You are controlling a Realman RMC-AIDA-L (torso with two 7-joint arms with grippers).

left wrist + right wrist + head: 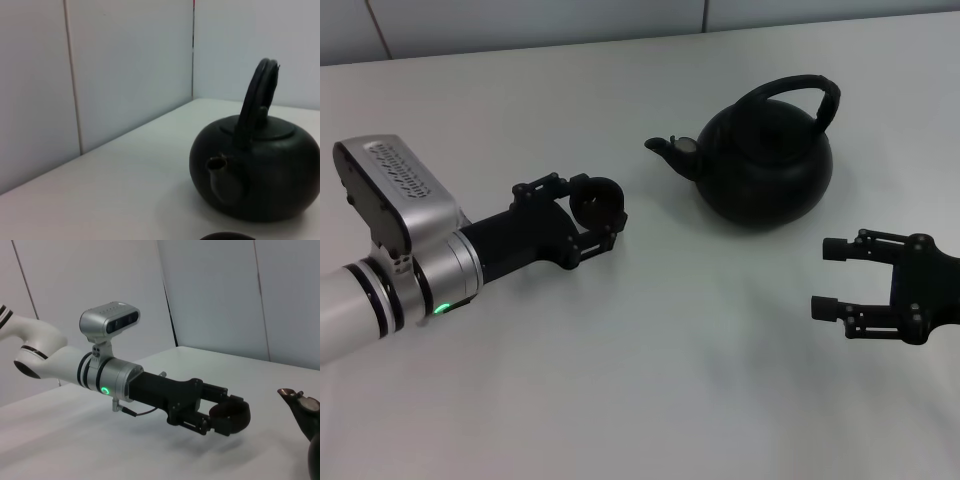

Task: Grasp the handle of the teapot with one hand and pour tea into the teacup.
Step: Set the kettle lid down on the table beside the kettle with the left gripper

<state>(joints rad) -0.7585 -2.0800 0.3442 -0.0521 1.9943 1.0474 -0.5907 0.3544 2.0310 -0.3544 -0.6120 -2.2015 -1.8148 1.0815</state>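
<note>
Head view: the teacup (597,201) is seen clamped between the fingers of the left hand (603,217), held just above the worktop (650,360) and well to the left of the teapot (763,160). The teapot stands upright toward the far right, its spout (672,150) aimed at the cup and its handle (800,92) arching untouched over the lid. The right hand (828,278) hovers near the teapot's near side, fingers spread apart, nothing gripped. The handle has not yet been taken, so pouring is judged some way off.

Left wrist view: the teapot is shown side-on with the spout turned toward the camera; only a dark sliver of the cup's rim (227,235) is caught at the picture's edge. The handle is seen edge-on, thick and rounded. A slip or swing of the pot could be expected if that arch is pinched off-centre.

Right wrist view: the left hand (235,421) is seen closed around the cup, with the spout tip (295,396) close by. The cup is small against the teapot, so tea could easily be spilled onto the worktop or the fingers if the gap is misjudged. A collision between the two hands could also be risked as the pot is brought across.
</note>
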